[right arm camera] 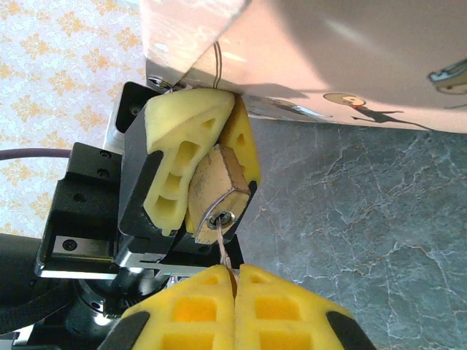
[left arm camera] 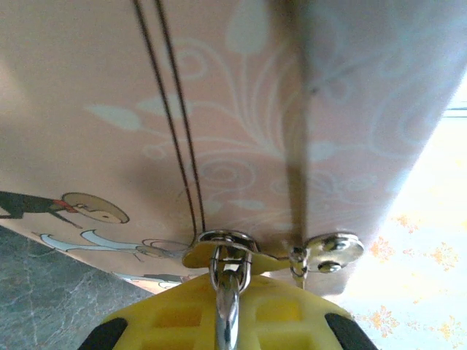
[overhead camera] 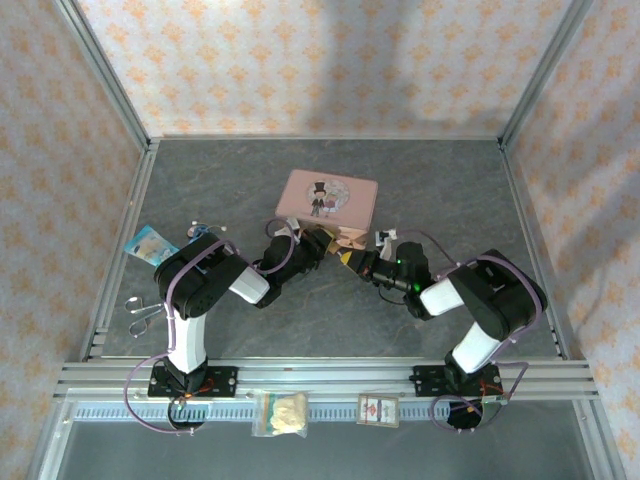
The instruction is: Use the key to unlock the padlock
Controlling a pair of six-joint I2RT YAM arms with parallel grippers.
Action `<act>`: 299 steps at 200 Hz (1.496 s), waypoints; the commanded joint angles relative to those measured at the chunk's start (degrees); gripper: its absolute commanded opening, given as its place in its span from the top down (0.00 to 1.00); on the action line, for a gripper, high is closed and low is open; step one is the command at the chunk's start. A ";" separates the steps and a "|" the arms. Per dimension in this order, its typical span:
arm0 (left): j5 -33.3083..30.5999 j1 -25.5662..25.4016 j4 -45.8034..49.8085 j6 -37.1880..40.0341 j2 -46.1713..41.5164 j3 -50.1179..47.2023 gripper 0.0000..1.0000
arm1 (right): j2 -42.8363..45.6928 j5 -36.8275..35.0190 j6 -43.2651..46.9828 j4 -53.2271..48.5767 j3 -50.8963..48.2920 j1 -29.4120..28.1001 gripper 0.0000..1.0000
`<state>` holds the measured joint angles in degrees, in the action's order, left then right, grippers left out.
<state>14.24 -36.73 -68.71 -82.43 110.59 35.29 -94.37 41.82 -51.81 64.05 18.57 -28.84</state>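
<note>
On the grey counter (overhead camera: 330, 320), one pink tin (overhead camera: 327, 200) lies at mid-far, and the two arms meet just near its near edge. The overhead view gives this layout, plus one pair of scissors (overhead camera: 143, 312) and one blue card (overhead camera: 150, 243) at the left and two packets (overhead camera: 280, 412) on the near rail, but the lock is too small to make out.

The left hand (overhead camera: 316, 245) is clamped on the one brass padlock (right arm camera: 217, 191). The right wrist view shows the lock's body between that hand's yellow pads, its keyhole facing the camera. The left wrist view shows instead the silvery shackle (left arm camera: 226, 292) rising to the tin's side, beside a round clasp stud (left arm camera: 332, 251).

The right hand (overhead camera: 347, 261) has its fingers pressed together on the one key (right arm camera: 225, 244), whose thin blade sits in the keyhole just beyond the fingertips.
</note>
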 commanded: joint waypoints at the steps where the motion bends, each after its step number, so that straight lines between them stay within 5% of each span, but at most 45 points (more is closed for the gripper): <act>1: 1.76 -1.59 -2.05 0.93 -2.65 0.71 1.00 | 0.05 -0.24 0.55 3.71 1.74 -0.26 1.00; 118: 2.75 -4.64 -8.46 -1.27 -2.79 -4.31 1.00 | -2.56 -4.17 -8.82 5.00 4.75 -0.21 1.00; 218: 0.27 -5.11 -11.19 0.12 -1.95 -3.44 1.00 | -7.04 -8.95 -24.92 15.95 4.98 -0.91 1.00; 283: -1.98 -4.96 -11.18 0.78 -0.23 -2.83 1.00 | -6.14 -10.83 -23.09 11.54 5.64 -2.75 1.00; 299: -3.80 -4.28 -11.18 0.39 -0.04 -3.35 1.00 | -5.25 -11.54 -21.12 8.58 4.57 -2.65 0.93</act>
<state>6.39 -38.52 -74.02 -82.24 109.93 31.70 -101.03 36.16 -75.35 72.18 21.56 -31.53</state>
